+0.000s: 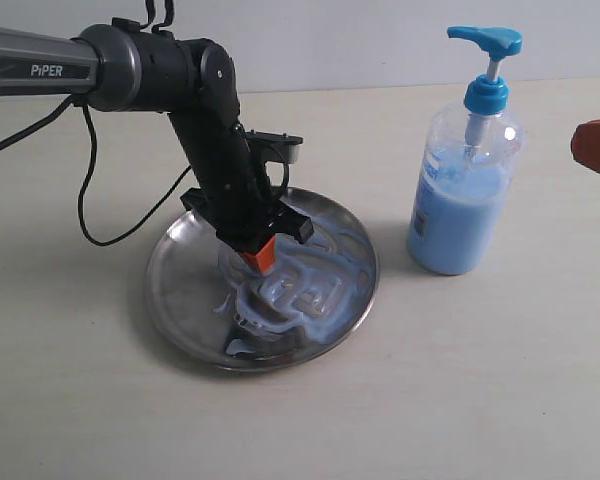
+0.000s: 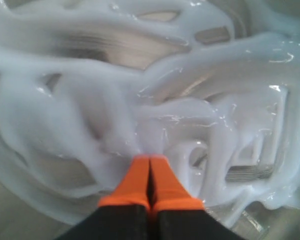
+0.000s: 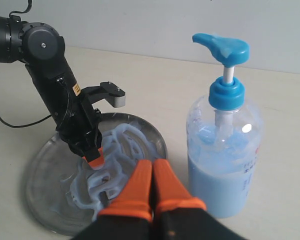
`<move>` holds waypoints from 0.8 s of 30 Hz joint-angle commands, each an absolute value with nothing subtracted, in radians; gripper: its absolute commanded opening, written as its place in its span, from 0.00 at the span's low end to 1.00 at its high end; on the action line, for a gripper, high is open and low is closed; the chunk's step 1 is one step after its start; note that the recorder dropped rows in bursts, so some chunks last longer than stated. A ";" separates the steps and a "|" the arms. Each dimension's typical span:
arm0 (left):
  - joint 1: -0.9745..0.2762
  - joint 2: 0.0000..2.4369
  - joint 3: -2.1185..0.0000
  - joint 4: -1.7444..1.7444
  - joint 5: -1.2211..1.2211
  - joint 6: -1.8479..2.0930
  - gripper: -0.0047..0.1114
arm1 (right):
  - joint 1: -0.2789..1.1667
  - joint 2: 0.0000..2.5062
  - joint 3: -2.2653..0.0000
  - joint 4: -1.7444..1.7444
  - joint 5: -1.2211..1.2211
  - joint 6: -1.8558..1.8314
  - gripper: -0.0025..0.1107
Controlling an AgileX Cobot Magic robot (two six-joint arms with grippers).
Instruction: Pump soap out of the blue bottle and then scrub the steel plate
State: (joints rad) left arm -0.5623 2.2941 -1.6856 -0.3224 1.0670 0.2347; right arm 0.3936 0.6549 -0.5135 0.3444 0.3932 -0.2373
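- Dipping its tips into the soap (image 1: 315, 290), the left gripper (image 1: 260, 262) points down onto the steel plate (image 1: 175, 285), its orange fingers (image 2: 137, 180) closed together with nothing between them.
- The plate lies on the left of the pale surface (image 1: 500, 400). Light-blue smears cover its middle and right side, while the left part shows mostly bare metal.
- The blue bottle (image 1: 462, 190) stands upright to the right of the plate, near its rim but apart from it. Its pump head (image 1: 485, 40) is raised and the spout is turned left.
- The right gripper (image 3: 152, 162) hangs at the right, nearer the bottle than the plate, with its fingers also pressed together and empty.
- Judging by the spread of soap, pumping looks done and scrubbing is the step in hand, a job for the left arm.
- The uncovered metal lies to the left of the left gripper's tips, so the next strokes probably need to sweep that way while staying inside the low rim.
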 commanded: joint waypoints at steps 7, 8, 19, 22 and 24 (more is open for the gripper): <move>-0.560 2.277 -1.684 -0.333 1.097 0.243 0.04 | 0.394 0.652 -0.514 0.341 0.388 -0.243 0.02; -0.560 2.277 -1.684 -0.333 1.111 0.251 0.04 | 0.394 0.652 -0.514 0.341 0.388 -0.243 0.02; -0.601 2.266 -1.601 -0.335 1.129 0.281 0.04 | 0.394 0.652 -0.514 0.341 0.394 -0.243 0.02; -0.621 2.257 -1.601 -0.351 1.106 0.285 0.04 | 0.394 0.652 -0.514 0.341 0.392 -0.243 0.02; -0.636 2.248 -1.601 -0.353 1.074 0.287 0.04 | 0.394 0.652 -0.514 0.341 0.392 -0.243 0.02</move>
State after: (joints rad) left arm -0.6148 2.2661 -1.6053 -0.3404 1.1154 0.2788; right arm 0.3936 0.6549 -0.5135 0.3444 0.3987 -0.2373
